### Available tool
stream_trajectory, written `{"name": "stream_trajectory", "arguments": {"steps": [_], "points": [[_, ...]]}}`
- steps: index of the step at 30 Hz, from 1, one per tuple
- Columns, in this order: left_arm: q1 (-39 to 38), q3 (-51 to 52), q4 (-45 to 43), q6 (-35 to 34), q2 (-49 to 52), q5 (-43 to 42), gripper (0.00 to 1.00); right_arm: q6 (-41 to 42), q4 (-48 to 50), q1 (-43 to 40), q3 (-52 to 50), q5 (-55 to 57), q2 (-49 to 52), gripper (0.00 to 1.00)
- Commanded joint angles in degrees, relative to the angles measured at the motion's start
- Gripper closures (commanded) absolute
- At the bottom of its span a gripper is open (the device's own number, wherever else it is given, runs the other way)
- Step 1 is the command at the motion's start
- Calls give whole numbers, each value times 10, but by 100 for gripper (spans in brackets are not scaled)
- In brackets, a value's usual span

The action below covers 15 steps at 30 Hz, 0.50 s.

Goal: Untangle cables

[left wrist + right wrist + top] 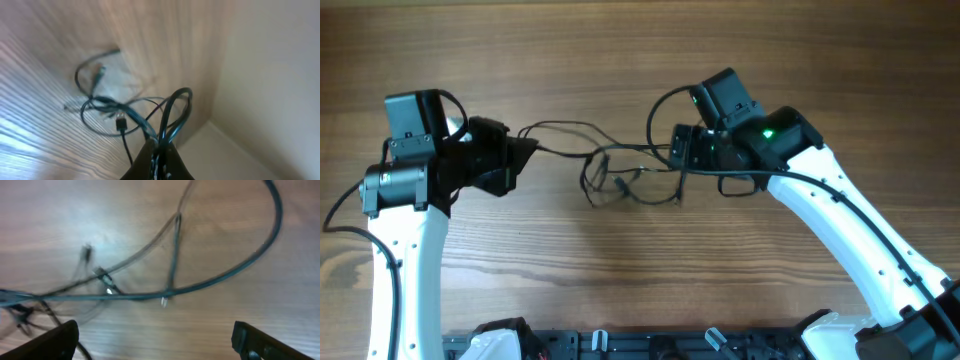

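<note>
The left gripper (159,149) has its black fingers pinched shut on a loop of the thin black cables (117,112), and the loop arches up past the fingertips. The right gripper (155,330) has its fingers spread wide with nothing between them, above blurred strands. The cables sit in a loose knot between the two grippers, small plug ends poking out, on the pale wood-grain tabletop (640,280).

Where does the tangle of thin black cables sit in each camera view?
Overhead: tangle of thin black cables at the centre of the picture.
Left wrist: the tangle lies left of centre.
Right wrist: it spreads across the picture, densest lower left.
Shared landmark: the light wooden table.
</note>
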State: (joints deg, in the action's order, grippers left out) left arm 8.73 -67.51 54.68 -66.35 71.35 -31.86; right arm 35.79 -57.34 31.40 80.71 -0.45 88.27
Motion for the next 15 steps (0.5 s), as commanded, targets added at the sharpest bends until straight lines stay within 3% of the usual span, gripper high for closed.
{"name": "stream_trajectory", "arguments": {"steps": [1,3,5,6,7,9,11,12,15], "points": [[0,-4,4,1,-3,47,96,-174,89,1,3,-245,0,0],[0,-4,8,9,-3,47,96,-135,115,1,3,-222,0,0],[-4,-4,9,49,-3,48,96,44,90,1,3,-97,0,0],[-8,-3,9,56,-3,56,96,82,84,1,3,-72,0,0],[-16,-2,12,59,-3,80,96,105,85,1,3,-52,0,0],[-29,-2,39,52,-3,224,96,109,76,1,3,9,0,0],[-27,-2,70,11,-3,337,96,131,14,1,3,146,0,0],[-27,-2,76,-4,-3,375,96,181,-33,1,3,228,0,0],[-27,-2,70,-4,5,386,96,231,-89,-2,3,296,0,0]]}}
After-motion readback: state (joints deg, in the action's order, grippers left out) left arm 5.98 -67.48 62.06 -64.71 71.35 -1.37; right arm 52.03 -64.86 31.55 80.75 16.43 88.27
